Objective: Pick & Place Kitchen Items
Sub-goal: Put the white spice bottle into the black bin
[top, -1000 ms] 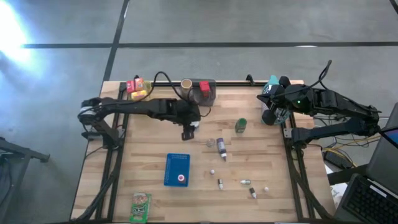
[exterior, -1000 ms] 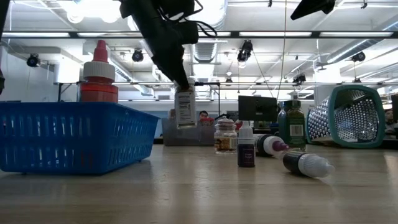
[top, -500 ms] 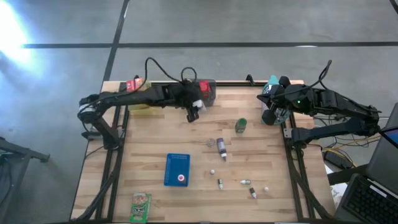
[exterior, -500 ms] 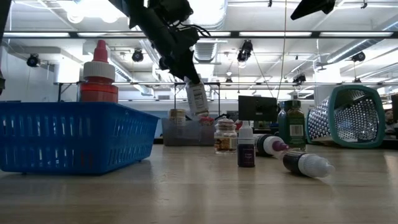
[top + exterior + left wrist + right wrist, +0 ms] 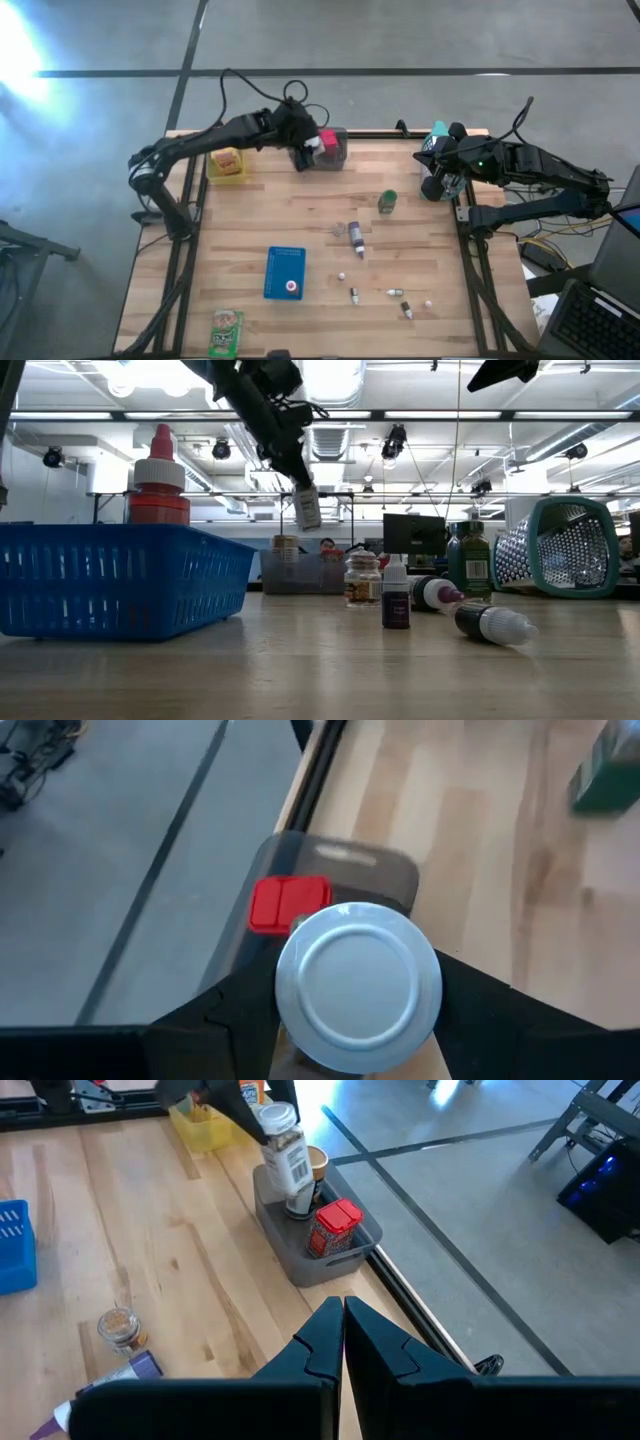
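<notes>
My left gripper [image 5: 304, 154] is shut on a small labelled jar [image 5: 285, 1148] with a pale lid. It hovers just above the grey bin [image 5: 300, 1265] at the table's far edge. A clear jar with a red lid [image 5: 337, 1226] and a tan cup [image 5: 316, 1164] stand in that bin. My right gripper [image 5: 343, 1316] waits shut and empty over the table's right edge. More kitchen items sit mid-table: a green can [image 5: 387, 201], a small jar [image 5: 340, 229], a lying bottle [image 5: 356, 238] and tiny bottles [image 5: 353, 295]. My left gripper pinches the jar between its two fingers, one on each side just below the lid [image 5: 358, 982]. The fingers [image 5: 215, 1020] slant down toward the right. The jar hangs tilted below them [image 5: 306, 508], lifted clear above the grey bin.
A yellow bin [image 5: 227, 163] holding a packet sits at the far left. A blue tray [image 5: 285, 272] stands near the table's middle, with a green packet [image 5: 227, 332] at the near left. A teal mesh basket [image 5: 565, 545] lies by the right arm. Bare wood lies between them.
My left gripper has carried the jar from the table's middle toward the far edge and upward, ending over the grey bin. The jar has tipped from hanging upright to a slant. My right arm has kept still.
</notes>
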You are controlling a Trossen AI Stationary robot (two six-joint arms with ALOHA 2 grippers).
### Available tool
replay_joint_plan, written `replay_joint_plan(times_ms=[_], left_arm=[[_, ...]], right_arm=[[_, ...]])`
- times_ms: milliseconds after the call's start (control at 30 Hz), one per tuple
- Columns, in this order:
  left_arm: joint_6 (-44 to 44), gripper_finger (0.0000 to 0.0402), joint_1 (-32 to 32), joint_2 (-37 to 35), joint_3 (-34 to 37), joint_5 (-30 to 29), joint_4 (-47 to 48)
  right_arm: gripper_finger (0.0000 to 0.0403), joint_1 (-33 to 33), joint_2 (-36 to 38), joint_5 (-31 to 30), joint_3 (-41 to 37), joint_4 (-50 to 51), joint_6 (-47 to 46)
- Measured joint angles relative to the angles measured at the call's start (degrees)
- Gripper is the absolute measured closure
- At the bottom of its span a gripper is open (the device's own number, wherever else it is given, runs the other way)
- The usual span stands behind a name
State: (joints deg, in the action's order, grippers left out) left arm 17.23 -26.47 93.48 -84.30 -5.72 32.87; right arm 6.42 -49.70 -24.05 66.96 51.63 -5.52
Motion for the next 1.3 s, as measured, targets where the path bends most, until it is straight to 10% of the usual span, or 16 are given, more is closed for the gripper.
replay_joint_plan(times_ms=[1300], left_arm=[[17.83, 0.0165, -5.8, 17.94, -1.95, -2.27, -6.79]], right_arm=[[0.0394, -0.02, -0.02, 0.0, 0.0, 0.0, 0.0]])
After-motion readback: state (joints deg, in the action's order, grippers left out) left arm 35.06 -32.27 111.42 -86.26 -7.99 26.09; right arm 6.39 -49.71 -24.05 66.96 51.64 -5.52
